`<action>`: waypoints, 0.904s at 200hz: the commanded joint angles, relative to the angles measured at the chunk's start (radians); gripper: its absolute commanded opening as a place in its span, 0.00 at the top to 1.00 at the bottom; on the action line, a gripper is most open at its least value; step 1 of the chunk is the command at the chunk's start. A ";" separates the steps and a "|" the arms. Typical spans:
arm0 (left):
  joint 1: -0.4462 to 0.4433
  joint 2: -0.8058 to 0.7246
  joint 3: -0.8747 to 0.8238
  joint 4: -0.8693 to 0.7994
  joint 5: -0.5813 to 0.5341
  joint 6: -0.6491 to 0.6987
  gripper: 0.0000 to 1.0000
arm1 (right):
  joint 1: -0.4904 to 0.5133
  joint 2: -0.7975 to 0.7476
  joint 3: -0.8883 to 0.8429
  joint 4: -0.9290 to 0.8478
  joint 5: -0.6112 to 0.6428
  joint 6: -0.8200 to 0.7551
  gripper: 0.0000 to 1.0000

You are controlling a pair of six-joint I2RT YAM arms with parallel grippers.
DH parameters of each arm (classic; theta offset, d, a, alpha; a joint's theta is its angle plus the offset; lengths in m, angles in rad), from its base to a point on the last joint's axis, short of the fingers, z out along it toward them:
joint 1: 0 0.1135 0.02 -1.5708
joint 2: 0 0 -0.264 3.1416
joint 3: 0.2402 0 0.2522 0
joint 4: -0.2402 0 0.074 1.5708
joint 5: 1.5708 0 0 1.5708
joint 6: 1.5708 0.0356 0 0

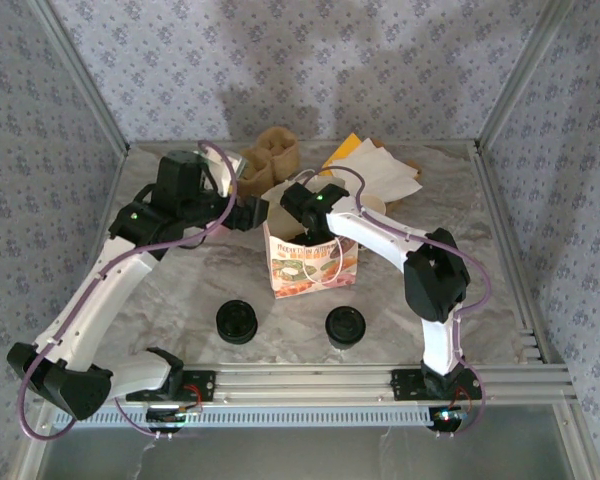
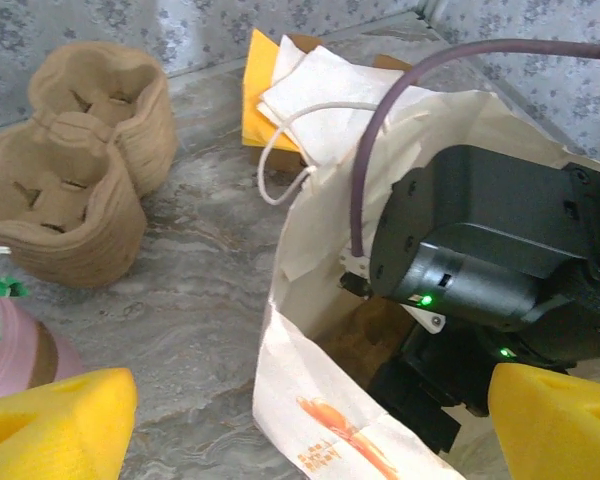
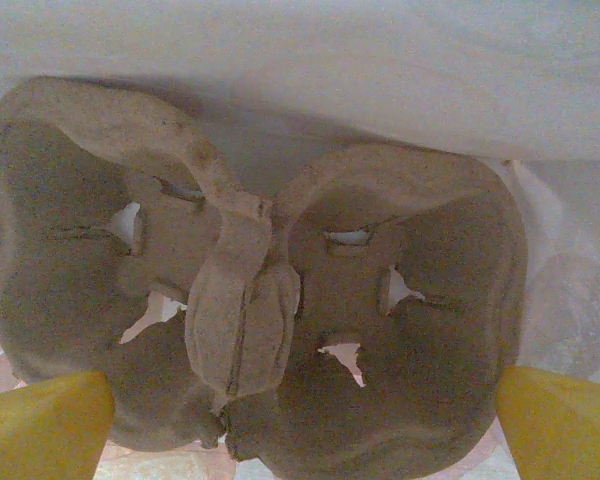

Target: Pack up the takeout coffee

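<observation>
A printed white paper bag [image 1: 315,265] stands open mid-table. My right gripper [image 1: 315,212] reaches down into its mouth. In the right wrist view this gripper [image 3: 300,420] is open, its yellow fingertips [image 3: 45,415] either side of a brown pulp cup carrier [image 3: 380,330] lying on the bag's floor. My left gripper [image 1: 252,212] is high to the left of the bag, open [image 2: 310,420] with nothing between its fingers. Two black round lidded shapes [image 1: 238,322] [image 1: 345,327] stand near the front. From above I cannot tell which is the takeout coffee.
Stacked pulp carriers [image 1: 272,152] [image 2: 70,190] sit at the back. Yellow and white paper sleeves [image 1: 372,168] lie back right. A pinkish cup with a brown band [image 2: 25,350] is beside my left finger. Metal frame posts and patterned walls enclose the table.
</observation>
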 commanded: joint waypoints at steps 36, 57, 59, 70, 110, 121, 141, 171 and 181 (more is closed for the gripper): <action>-0.040 0.001 -0.039 -0.048 0.062 0.006 0.12 | -0.002 -0.051 0.017 -0.007 -0.002 -0.008 0.00; -0.041 0.009 -0.050 -0.036 0.053 0.000 0.12 | -0.002 -0.054 0.016 -0.008 -0.007 -0.012 0.00; -0.041 0.009 -0.052 -0.036 0.052 0.000 0.12 | -0.002 -0.054 0.016 -0.008 -0.008 -0.013 0.00; -0.042 0.015 -0.056 -0.029 0.047 -0.002 0.13 | -0.002 -0.057 0.012 -0.004 -0.010 -0.013 0.00; -0.044 0.037 -0.067 -0.020 0.039 -0.014 0.15 | -0.002 -0.080 -0.004 0.012 -0.023 -0.015 0.00; -0.046 0.041 -0.068 -0.019 0.038 -0.018 0.16 | -0.003 -0.085 -0.006 0.012 -0.026 -0.016 0.00; -0.049 0.046 -0.069 0.012 0.033 -0.020 0.17 | -0.003 -0.091 -0.006 0.009 -0.030 -0.023 0.00; -0.052 0.054 -0.068 0.013 0.025 -0.023 0.20 | -0.005 -0.107 -0.016 0.023 -0.041 -0.026 0.00; -0.051 0.057 -0.069 0.015 0.025 -0.023 0.22 | -0.005 -0.115 -0.022 0.033 -0.045 -0.025 0.00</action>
